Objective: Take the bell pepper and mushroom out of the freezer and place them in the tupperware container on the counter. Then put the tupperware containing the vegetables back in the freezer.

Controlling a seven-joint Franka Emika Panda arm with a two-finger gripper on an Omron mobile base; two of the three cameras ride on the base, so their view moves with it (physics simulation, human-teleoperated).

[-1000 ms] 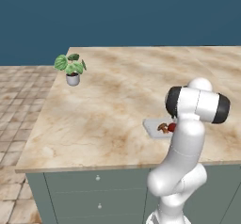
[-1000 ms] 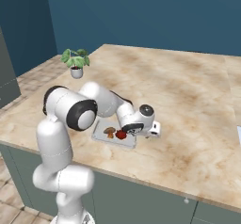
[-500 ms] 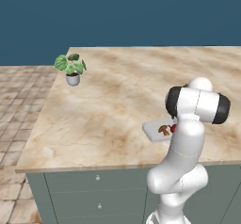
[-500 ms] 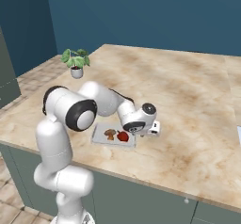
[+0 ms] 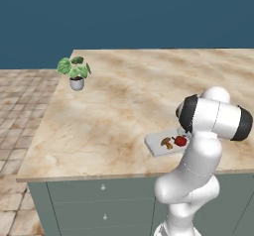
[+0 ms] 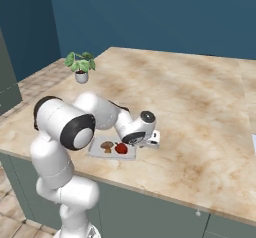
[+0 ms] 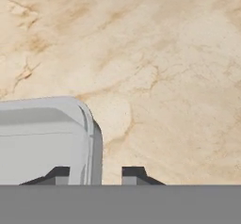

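Looking from the left base: the shallow light-grey rectangular tupperware container [image 5: 159, 144] sits on the beige marbled counter [image 5: 124, 106] near its front edge, the tan-brown mushroom [image 5: 166, 142] and glossy red bell pepper [image 5: 181, 141] side by side inside it; the arm's white elbow covers the tray's right end
Progress: both vegetables are loaded, so I'd judge only the carry back to the freezer is left
Right base view: the two-finger gripper [image 6: 151, 141] is down at the tray's right end [image 6: 112, 153], mushroom [image 6: 106, 145] left of the pepper [image 6: 121, 148]; a small potted green plant [image 6: 80, 67] stands well apart at the far left corner
Open room: wide bare marble to the right and beyond; the drop-off at the front edge is close to the tray
Hand view: the dark finger tips [image 7: 57, 174] straddle the tray's rounded corner wall [image 7: 92, 138], one inside, one outside
Pincer: narrowed around the rim; I cannot tell whether it yet pinches
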